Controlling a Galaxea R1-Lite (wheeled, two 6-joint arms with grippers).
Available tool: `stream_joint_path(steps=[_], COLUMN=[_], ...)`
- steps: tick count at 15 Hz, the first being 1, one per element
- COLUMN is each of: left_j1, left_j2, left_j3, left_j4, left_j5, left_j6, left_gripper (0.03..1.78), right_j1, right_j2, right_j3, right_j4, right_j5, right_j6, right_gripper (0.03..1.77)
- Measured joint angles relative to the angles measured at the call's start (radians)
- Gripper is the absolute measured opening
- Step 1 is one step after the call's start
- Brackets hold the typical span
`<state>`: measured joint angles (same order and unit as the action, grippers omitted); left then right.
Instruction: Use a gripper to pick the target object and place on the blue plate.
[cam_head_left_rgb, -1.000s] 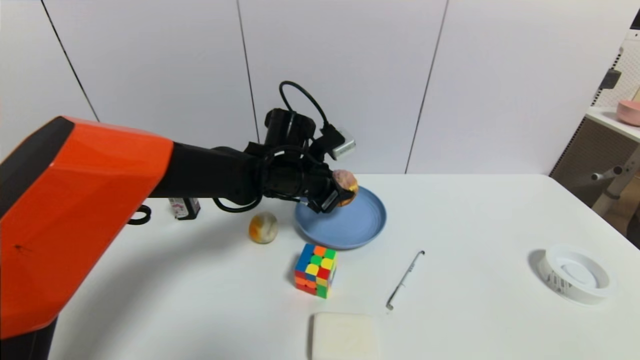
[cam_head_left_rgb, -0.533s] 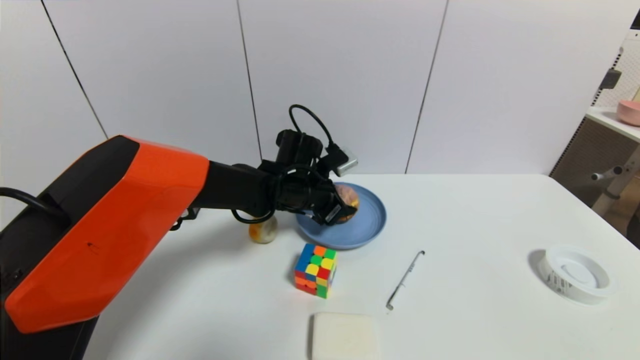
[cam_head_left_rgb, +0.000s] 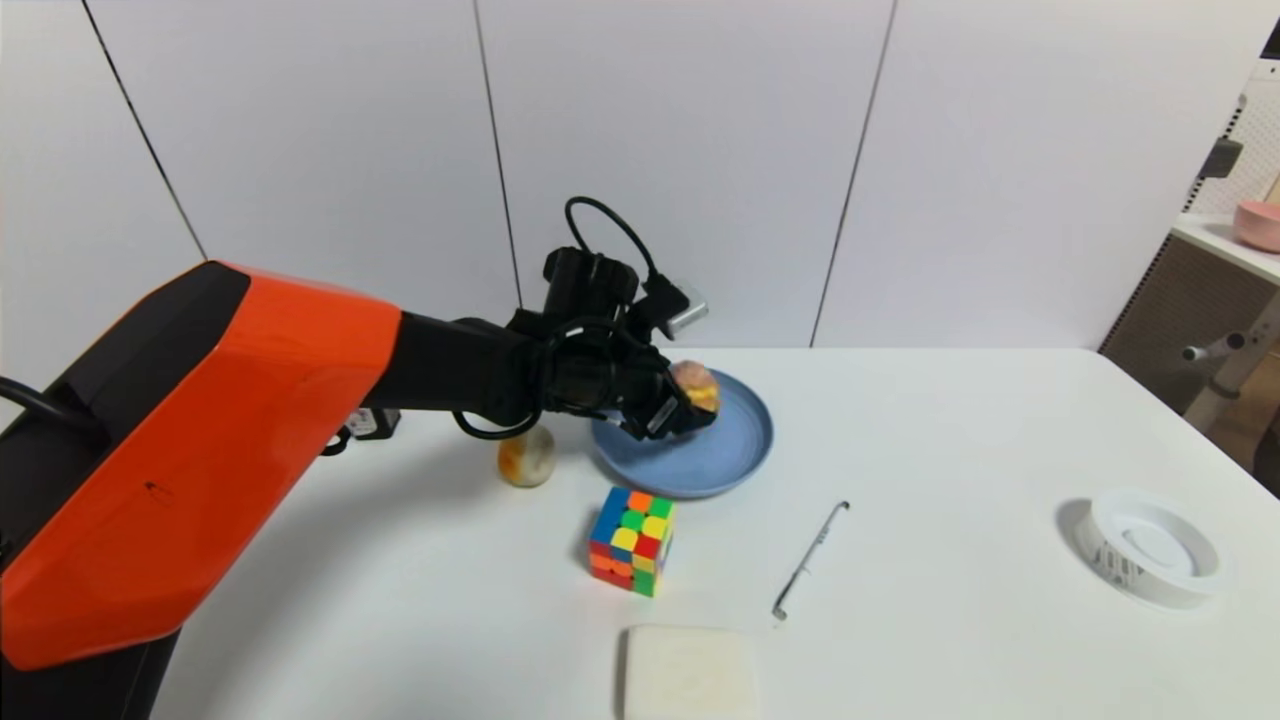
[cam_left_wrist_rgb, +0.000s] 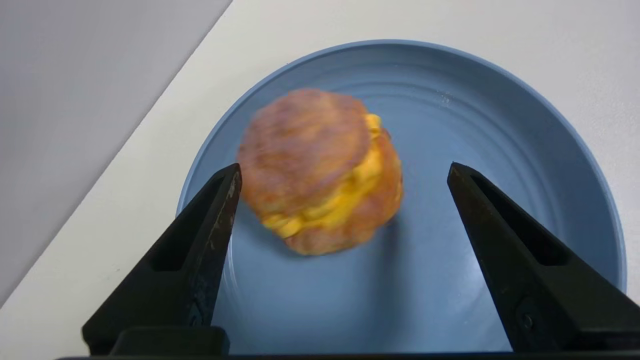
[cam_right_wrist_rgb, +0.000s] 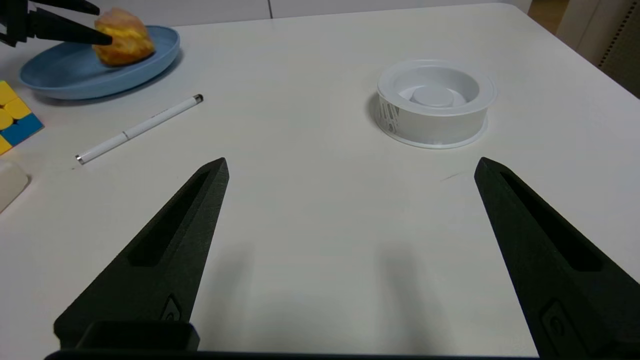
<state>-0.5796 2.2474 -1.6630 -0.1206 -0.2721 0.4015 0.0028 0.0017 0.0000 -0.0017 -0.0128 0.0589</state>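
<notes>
Left gripper, black two-fingered claw on the black and orange arm: jaws spread wide, gripping nothing, poised over the far-left part of the round light-blue shallow plastic plate. Between the two fingers, lower half of the left wrist frame. Just beyond the tips and set toward the left finger: the round brown-pink cream puff with a yellow filling band, resting on the plate floor, tilted so the band runs on a slant from lower left to upper right of that frame. Nearly touching the left finger, well apart from the right one; actual contact with the left tip impossible to confirm.

In the head view, centre of the frame: same gripper at the plate's left rim, puff straight ahead of the tips, toward the plate's far side.

Probably a release just done; a clean retreat likely means backing straight along the gripper's own line, away from the puff, with no sideways drift toward the left finger's side.

Right gripper: wide open, empty, parked above bare white tabletop, puff and plate far off at the upper left of its frame. Left arm by far the nearer.
</notes>
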Motion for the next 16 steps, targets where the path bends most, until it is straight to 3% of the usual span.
stream_joint_path(steps=[10, 16], left_j1=[-0.012, -0.009], left_j2=[0.003, -0.085], left_j3=[-0.015, 0.008], left_j4=[-0.023, -0.014], left_j5=[0.0, -0.001], left_j6=[0.001, 0.001], left_gripper=[1.65, 1.67], right_j1=[0.0, 0.0], right_j2=[0.0, 0.0], right_j3=[0.0, 0.0], right_j4=[0.0, 0.001], right_j5=[0.001, 0.001], right_j6=[0.0, 0.001], right_gripper=[1.7, 1.7])
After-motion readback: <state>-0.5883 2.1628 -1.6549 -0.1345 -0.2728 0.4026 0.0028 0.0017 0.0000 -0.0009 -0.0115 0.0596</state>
